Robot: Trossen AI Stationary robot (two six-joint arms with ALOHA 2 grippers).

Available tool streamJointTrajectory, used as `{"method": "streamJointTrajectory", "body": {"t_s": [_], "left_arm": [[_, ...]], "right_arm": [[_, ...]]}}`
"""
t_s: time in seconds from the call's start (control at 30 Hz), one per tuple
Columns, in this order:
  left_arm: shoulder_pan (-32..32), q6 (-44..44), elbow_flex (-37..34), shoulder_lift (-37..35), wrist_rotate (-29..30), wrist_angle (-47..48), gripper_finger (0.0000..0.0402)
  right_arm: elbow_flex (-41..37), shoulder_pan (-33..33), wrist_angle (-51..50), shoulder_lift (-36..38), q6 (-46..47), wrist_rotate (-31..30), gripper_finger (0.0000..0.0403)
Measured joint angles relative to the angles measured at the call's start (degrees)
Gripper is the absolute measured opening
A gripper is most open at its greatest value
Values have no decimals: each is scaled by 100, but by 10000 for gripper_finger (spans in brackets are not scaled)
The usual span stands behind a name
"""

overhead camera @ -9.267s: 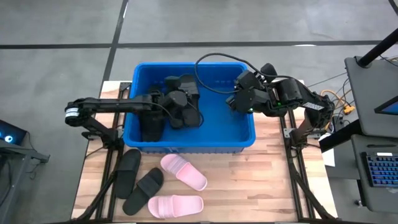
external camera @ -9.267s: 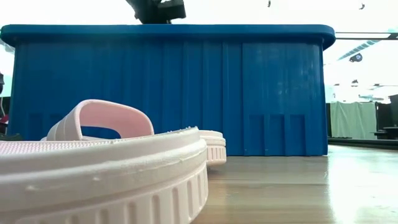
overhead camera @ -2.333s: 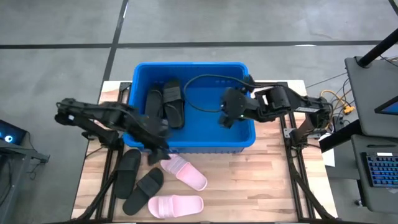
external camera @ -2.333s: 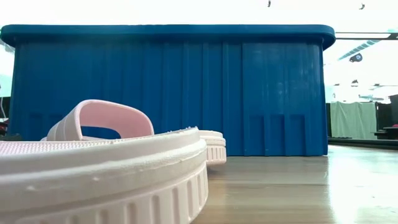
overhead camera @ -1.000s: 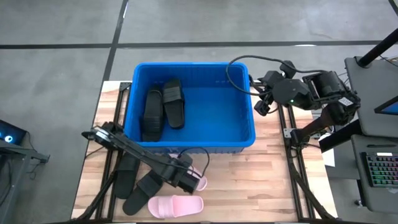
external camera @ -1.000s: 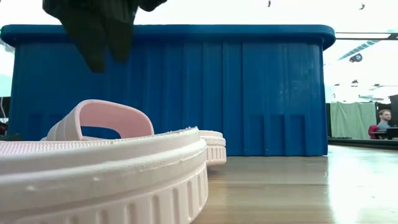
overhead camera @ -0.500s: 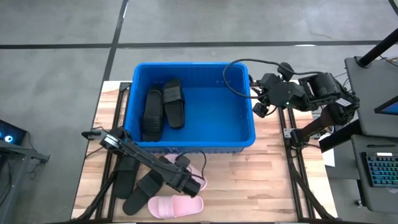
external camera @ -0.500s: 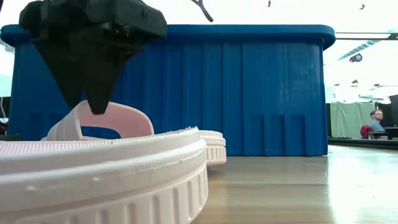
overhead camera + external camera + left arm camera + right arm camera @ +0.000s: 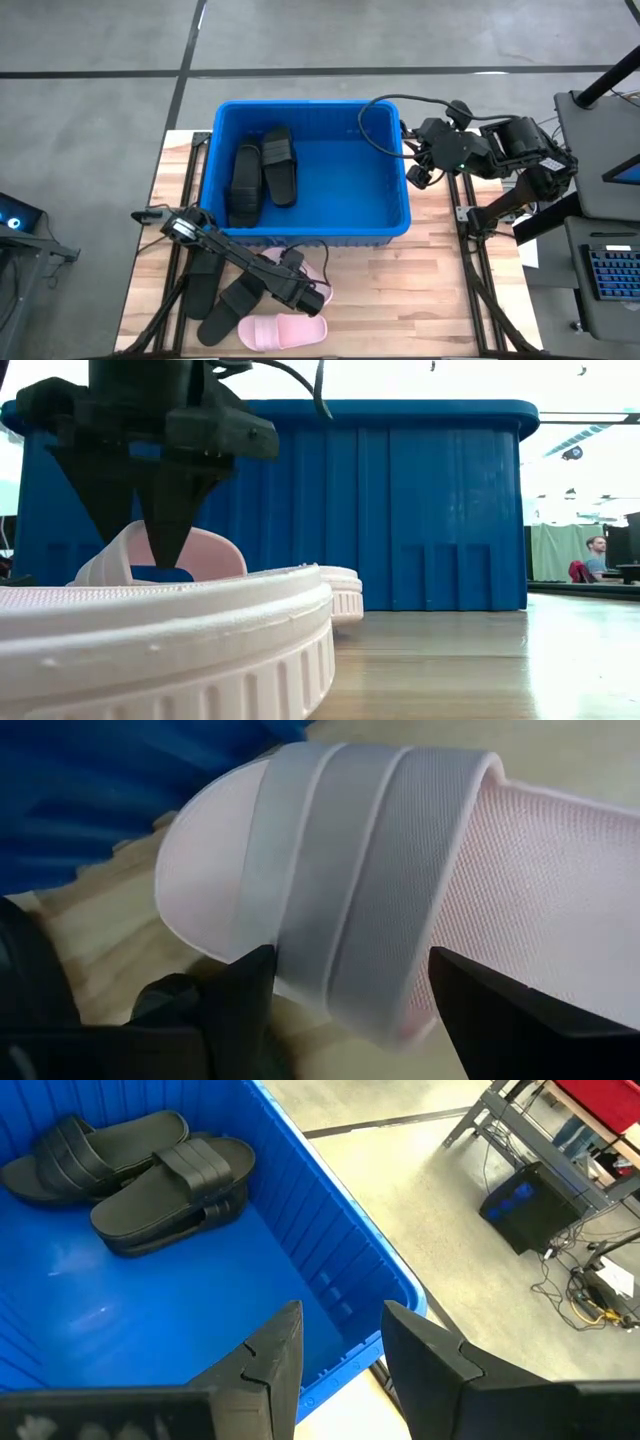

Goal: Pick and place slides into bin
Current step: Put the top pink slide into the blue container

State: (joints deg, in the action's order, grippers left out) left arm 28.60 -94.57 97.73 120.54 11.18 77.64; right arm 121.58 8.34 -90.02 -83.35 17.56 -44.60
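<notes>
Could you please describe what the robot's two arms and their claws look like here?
Both arms are dark, jointed and slim. The left claw has two tapering black fingers; the right claw has two flat, wedge-shaped ones. A black cable loops from the right arm's wrist.

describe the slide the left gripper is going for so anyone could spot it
Start at the big blue bin; four slides lie on the wood in front of it. The target is the pale pink slide nearest the bin wall, its strap between the left gripper fingers; the other pink slide lies farther off, beside two black ones.
</notes>
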Motion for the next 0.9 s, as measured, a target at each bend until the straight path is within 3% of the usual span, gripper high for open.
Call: {"method": "streamJointTrajectory", "body": {"t_s": [0.23,0.53,0.77,0.9], "left_arm": [[2,-19,-26,-23,-9,148,231],[2,-41,-22,-26,8,239,120],[11,856,75,-67,5,287,25],[11,1169,92,-151,15,237,6]], "right_arm": [[0,0,0,0,0,0,127],[0,0,0,0,-2,0,127],[0,0,0,0,-75,0,127],[0,0,0,0,-105,0,127]]}}
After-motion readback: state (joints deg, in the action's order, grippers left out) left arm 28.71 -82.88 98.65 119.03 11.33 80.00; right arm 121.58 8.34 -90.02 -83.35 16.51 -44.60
